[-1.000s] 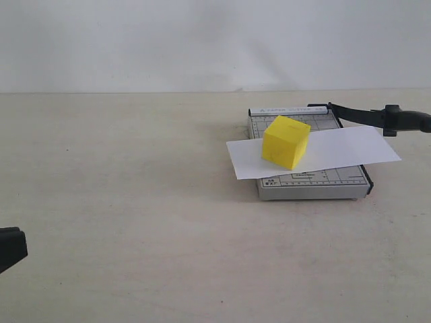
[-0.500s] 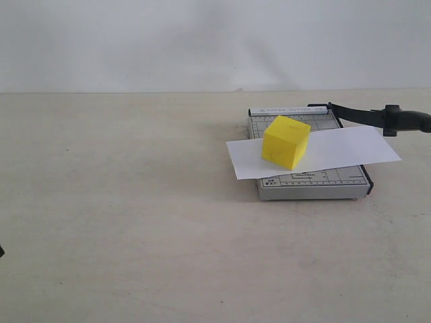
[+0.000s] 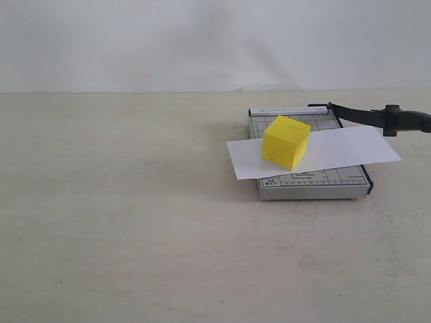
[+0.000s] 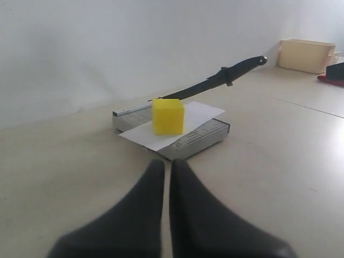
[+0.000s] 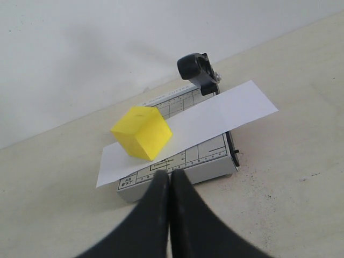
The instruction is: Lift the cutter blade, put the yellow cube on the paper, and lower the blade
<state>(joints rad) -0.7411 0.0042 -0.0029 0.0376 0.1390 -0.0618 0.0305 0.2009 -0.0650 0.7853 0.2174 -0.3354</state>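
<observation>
The yellow cube (image 3: pixel 286 141) rests on the white paper (image 3: pixel 350 149), which lies across the grey gridded cutter base (image 3: pixel 313 183). The cutter blade (image 3: pixel 363 115) stands raised at an angle, its thick handle end (image 3: pixel 407 121) up in the air to the right. No gripper shows in the exterior view. In the left wrist view my left gripper (image 4: pixel 166 164) is shut and empty, well short of the cube (image 4: pixel 167 115) and the raised blade (image 4: pixel 209 85). My right gripper (image 5: pixel 169 175) is shut and empty, held well back from the base (image 5: pixel 212 160) and the cube (image 5: pixel 142 133).
The cutter sits right of the middle of a pale tabletop (image 3: pixel 135 202) with a white wall behind. In the left wrist view a beige bin (image 4: pixel 306 55) and a dark and red object (image 4: pixel 336 72) stand far off beyond the cutter.
The dark tip of the left gripper, seen at the bottom left edge of the exterior view one second ago, has slipped out of view. Cube, paper and blade have not moved.
</observation>
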